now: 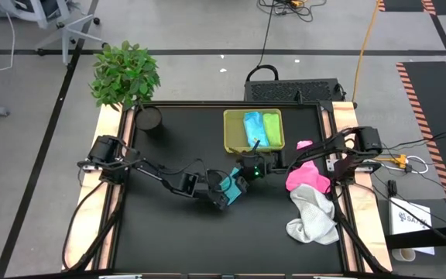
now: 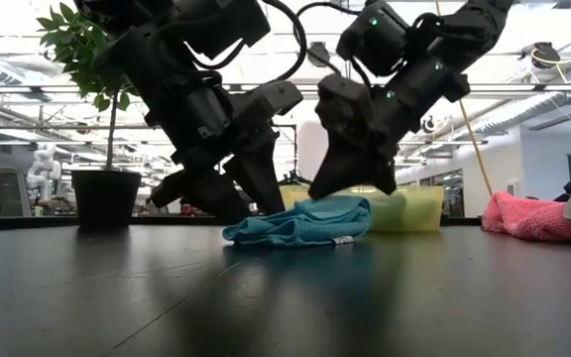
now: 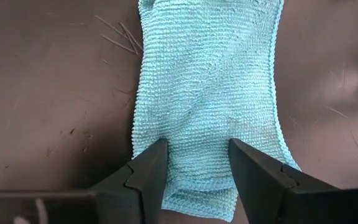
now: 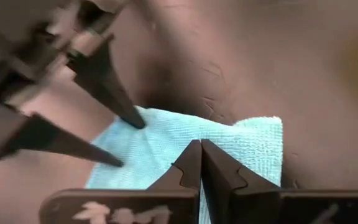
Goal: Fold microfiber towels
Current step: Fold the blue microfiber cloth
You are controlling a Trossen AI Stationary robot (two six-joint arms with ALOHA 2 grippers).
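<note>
The teal towel (image 1: 233,186) lies mid-table as a narrow folded strip (image 3: 210,81), its underside on the black table top. My left gripper (image 3: 197,149) comes in from the table's left and stands open, with both fingertips down on one end of the strip. My right gripper (image 4: 201,144) reaches in from the right and is shut, its tips on the towel's other part (image 4: 247,143). In the low view the towel (image 2: 300,223) shows bunched below both grippers. The pink towel (image 1: 308,177) and white towel (image 1: 313,221) lie heaped at the right; the light blue towel (image 1: 252,128) and lime green towel (image 1: 272,128) lie in the tray. My left gripper has its two open fingertips (image 3: 159,149) set on the top of the teal towel near one short end (image 3: 197,190), slanting down from the table's left. The fingers stand apart across the strip's width. The towel lies on the table. My right gripper touches the teal towel's top layer (image 4: 185,140) with its shut fingertips, slanting down from the table's right. Whether a layer is pinched between them I cannot tell. The towel stays on the table.
The yellow-green tray (image 1: 231,132) stands just beyond the grippers toward the far edge. A plant (image 1: 126,74) in a dark pot (image 1: 149,118) stands at the far left corner. Bare table top (image 1: 169,240) spreads toward the near edge.
</note>
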